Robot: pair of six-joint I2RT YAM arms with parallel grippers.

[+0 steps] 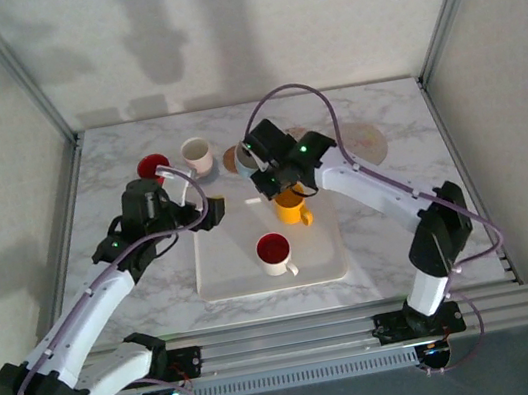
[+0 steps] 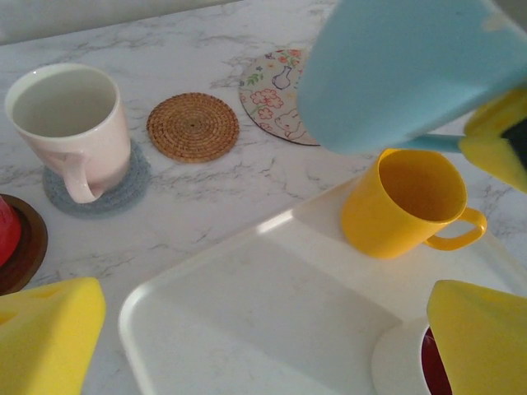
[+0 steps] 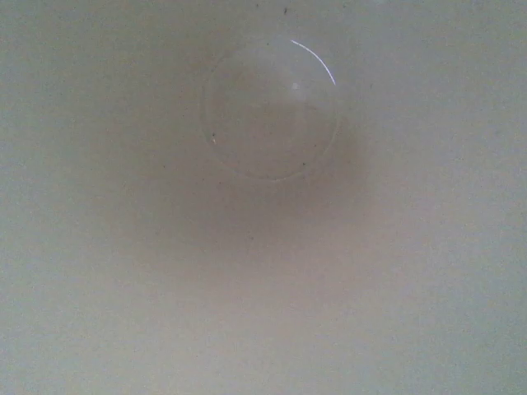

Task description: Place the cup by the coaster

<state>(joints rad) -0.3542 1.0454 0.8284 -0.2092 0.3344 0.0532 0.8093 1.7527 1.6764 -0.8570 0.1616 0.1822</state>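
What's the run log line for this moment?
right hand: gripping blue cup, aloft near yellow cup | left hand: open, above tray edge | woven coaster: bare

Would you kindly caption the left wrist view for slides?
Light blue cup aloft near yellow cup on the tray; woven coaster vacant; left gripper open.

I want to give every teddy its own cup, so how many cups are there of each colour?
yellow cup: 1
light blue cup: 1
red cup: 1
white: 2, the plain white cup and the white cup with a red inside
Total: 5 cups
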